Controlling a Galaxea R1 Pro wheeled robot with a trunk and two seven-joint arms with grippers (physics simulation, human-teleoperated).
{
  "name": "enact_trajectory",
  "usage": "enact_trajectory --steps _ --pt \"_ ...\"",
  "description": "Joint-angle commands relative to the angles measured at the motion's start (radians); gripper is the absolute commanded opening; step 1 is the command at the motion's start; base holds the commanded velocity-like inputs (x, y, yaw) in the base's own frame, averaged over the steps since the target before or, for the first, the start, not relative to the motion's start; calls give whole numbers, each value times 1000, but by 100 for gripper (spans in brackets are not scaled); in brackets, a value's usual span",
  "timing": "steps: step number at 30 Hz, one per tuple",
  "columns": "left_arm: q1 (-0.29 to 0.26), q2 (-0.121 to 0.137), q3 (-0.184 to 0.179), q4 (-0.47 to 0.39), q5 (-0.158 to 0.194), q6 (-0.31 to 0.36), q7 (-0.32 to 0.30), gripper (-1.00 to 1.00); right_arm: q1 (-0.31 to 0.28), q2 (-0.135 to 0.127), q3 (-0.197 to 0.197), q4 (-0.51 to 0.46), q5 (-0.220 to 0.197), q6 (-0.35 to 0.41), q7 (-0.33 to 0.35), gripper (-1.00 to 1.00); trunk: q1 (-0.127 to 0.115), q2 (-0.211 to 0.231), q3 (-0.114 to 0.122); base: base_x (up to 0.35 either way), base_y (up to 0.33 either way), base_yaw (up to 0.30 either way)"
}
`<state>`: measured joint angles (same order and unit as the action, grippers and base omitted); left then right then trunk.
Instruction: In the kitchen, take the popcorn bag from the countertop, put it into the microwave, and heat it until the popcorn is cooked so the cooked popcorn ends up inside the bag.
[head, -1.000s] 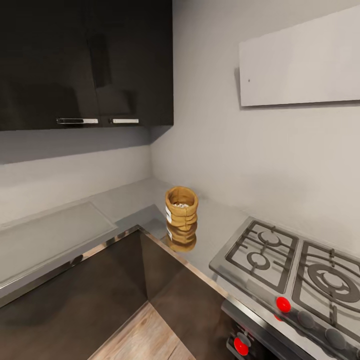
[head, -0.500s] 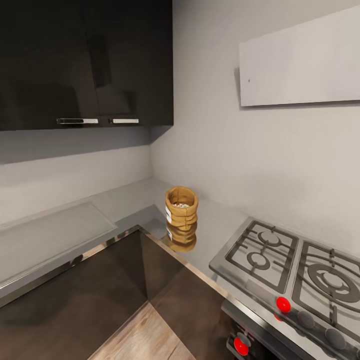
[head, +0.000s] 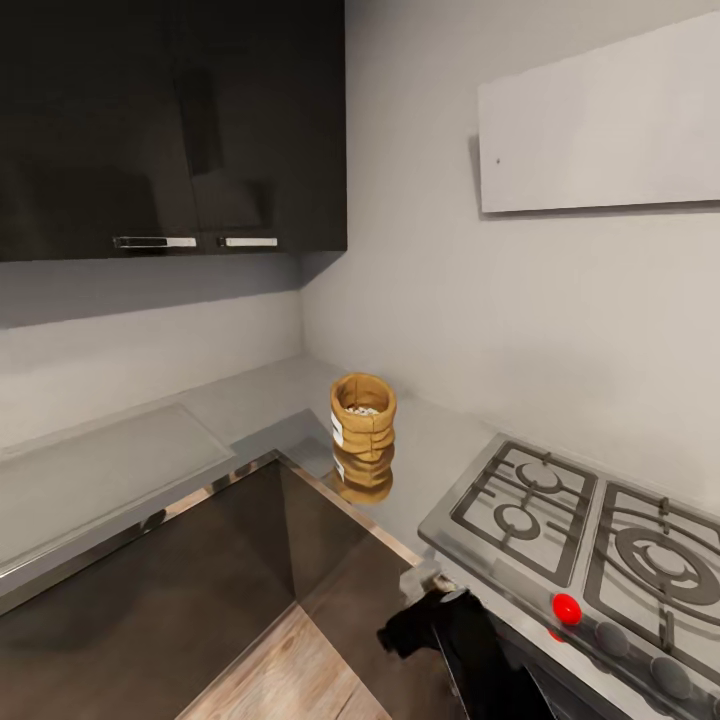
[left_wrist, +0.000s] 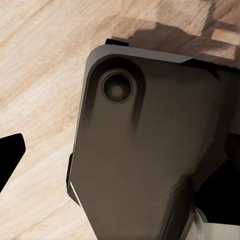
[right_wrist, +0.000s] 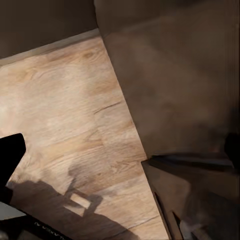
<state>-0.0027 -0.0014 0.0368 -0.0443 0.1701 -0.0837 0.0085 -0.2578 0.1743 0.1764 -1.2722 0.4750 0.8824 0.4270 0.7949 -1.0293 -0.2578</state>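
The popcorn bag (head: 363, 418), a small tan wrinkled sack with a white label, stands upright near the inner corner of the grey countertop (head: 250, 395). Pale popcorn (head: 362, 410) bits show in its open mouth. The microwave is out of view. My right gripper (head: 408, 628) is a black shape low in the head view, in front of the dark cabinet and well below the bag. One black finger (right_wrist: 10, 156) sits at the edge of the right wrist view, over wood floor. The left wrist view has a black finger (left_wrist: 10, 156) at its edge, beside my dark base (left_wrist: 145, 150).
A gas hob (head: 580, 520) with red knobs (head: 566, 608) is set in the counter right of the bag. Dark upper cabinets (head: 170, 120) hang over the left run, and a white hood (head: 600, 120) is on the right wall. Dark base cabinets (head: 200, 590) border the wood floor (head: 290, 670).
My right arm has risen into the bottom of the head view, where nothing of it showed before. The bag and the camera have stayed still.
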Motion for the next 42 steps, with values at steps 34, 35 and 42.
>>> enact_trajectory --steps 34,35,42 --pt "0 0 2 0 0 -2 1 100 -1123 0 -464 805 -99 71 -487 100 0 -1 -1 0 0 0" --pt "0 0 2 0 0 -2 1 100 -1123 0 -465 797 -99 92 -497 100 0 -1 -1 0 0 0" --pt "0 0 2 0 0 -2 1 100 -1124 0 -464 693 -98 165 -508 100 0 -1 -1 0 0 0"
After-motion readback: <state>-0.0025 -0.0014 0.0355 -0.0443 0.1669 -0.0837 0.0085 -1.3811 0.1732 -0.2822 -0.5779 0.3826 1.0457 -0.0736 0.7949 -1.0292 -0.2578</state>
